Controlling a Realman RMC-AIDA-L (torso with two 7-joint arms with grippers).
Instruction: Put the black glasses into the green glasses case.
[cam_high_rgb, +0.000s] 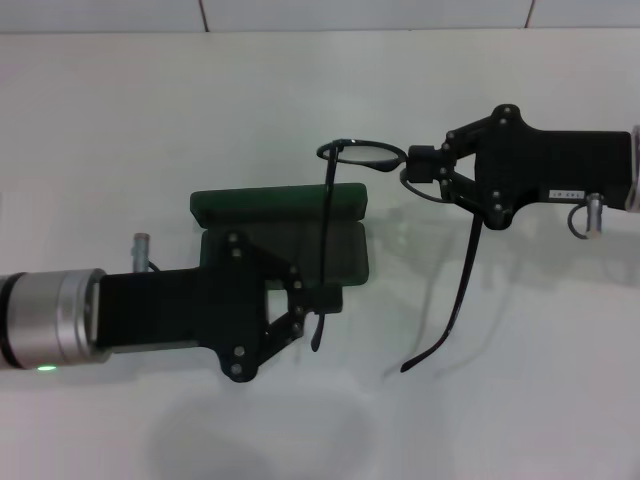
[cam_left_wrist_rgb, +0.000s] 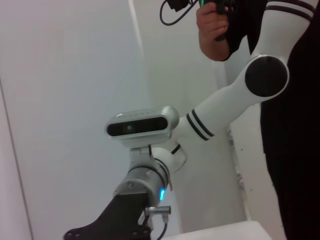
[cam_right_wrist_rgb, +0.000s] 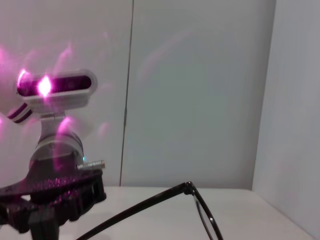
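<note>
In the head view, the green glasses case (cam_high_rgb: 280, 204) lies open at the centre of the white table (cam_high_rgb: 120, 120), its lid a green band toward the top of the frame and its darker lined tray below it. The left gripper (cam_high_rgb: 318, 305) enters from the lower left of the frame and sits over the tray, covering much of it; its fingers are pressed together on the tip of one temple arm of the black glasses (cam_high_rgb: 362, 152). That temple arm runs straight up the frame across the case to the lens rim, which hangs just beyond the lid's upper right corner. The right gripper (cam_high_rgb: 415, 162) enters from the upper right of the frame and pinches the frame between the two lenses, so the second lens is largely hidden behind its fingers. The other temple arm hangs free, curving down toward the lower middle of the frame, right of the case and clear of it. The glasses are held by both grippers and are not inside the case. In the right wrist view, part of the glasses (cam_right_wrist_rgb: 150, 206) shows at the bottom edge, with the left arm beyond it. In the left wrist view, the right arm (cam_left_wrist_rgb: 225, 105) and a person's hand (cam_left_wrist_rgb: 212, 30) at the top of the frame are seen.
</note>
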